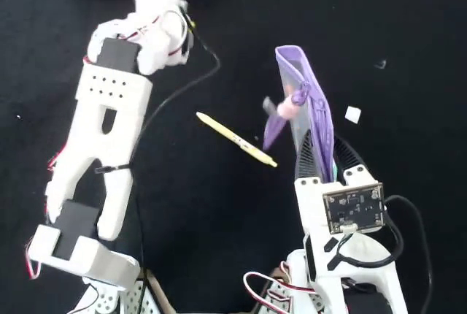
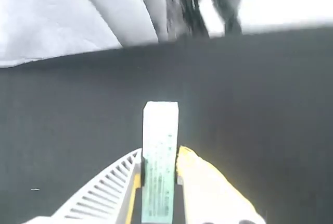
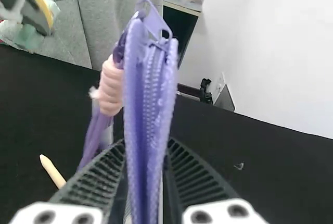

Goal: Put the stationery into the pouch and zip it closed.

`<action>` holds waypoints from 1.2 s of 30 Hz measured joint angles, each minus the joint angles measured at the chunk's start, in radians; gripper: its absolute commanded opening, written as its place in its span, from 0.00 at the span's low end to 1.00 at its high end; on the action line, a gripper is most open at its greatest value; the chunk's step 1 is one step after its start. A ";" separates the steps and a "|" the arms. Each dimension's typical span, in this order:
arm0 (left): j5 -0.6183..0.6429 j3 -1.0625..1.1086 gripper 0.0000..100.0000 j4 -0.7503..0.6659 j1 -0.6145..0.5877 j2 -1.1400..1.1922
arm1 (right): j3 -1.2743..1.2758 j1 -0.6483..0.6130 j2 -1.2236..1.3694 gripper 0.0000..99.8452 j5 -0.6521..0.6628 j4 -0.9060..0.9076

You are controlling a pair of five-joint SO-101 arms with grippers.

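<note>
The purple pouch [image 1: 305, 98] is being held on edge at the bench's [image 1: 408, 51] right, long axis near-to-far, clamped by the right pincer [image 1: 314, 155], while a white eraser [image 2: 160, 130] is being gripped by the left pincer [image 2: 160, 155] at the far left, the yellow pen [image 1: 235, 139] lying between.

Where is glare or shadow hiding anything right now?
High view: even light, the yellow pen and purple pouch stand out on the black table. Left wrist view: bright room beyond the table washes out. Right wrist view: no glare on the pouch.
</note>
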 measured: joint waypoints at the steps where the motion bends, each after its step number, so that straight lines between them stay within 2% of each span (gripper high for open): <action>1: 0.063 0.000 0.03 -0.003 -0.012 -0.009 | 0.000 0.000 0.000 0.01 0.000 0.000; 4: 0.261 0.000 0.03 -0.003 -0.044 -0.058 | 0.000 0.002 0.000 0.01 0.000 0.003; 6: 0.347 0.000 0.03 -0.002 -0.058 -0.117 | -0.002 0.000 0.000 0.01 0.000 0.011; 9: 0.430 0.023 0.03 0.003 -0.083 -0.230 | -0.025 -0.048 0.000 0.01 0.002 0.031; 13: 0.516 0.147 0.03 0.003 -0.132 -0.423 | -0.084 -0.195 0.000 0.01 0.054 0.080; 16: 0.546 0.275 0.03 -0.014 -0.143 -0.585 | -0.101 -0.281 0.000 0.01 0.072 0.091; 19: 0.557 0.431 0.03 -0.083 -0.141 -0.752 | -0.106 -0.296 0.000 0.01 0.080 0.095; 23: 0.614 0.694 0.03 -0.229 -0.143 -0.980 | -0.126 -0.316 0.000 0.01 0.081 0.112; 28: 0.640 0.985 0.03 -0.442 -0.118 -1.241 | -0.132 -0.399 0.000 0.01 0.081 0.124; 31: 0.640 1.099 0.03 -0.555 -0.074 -1.292 | -0.132 -0.448 0.000 0.01 0.098 0.130; 36: 0.657 1.123 0.05 -0.563 -0.026 -1.300 | -0.132 -0.496 0.000 0.01 0.126 0.150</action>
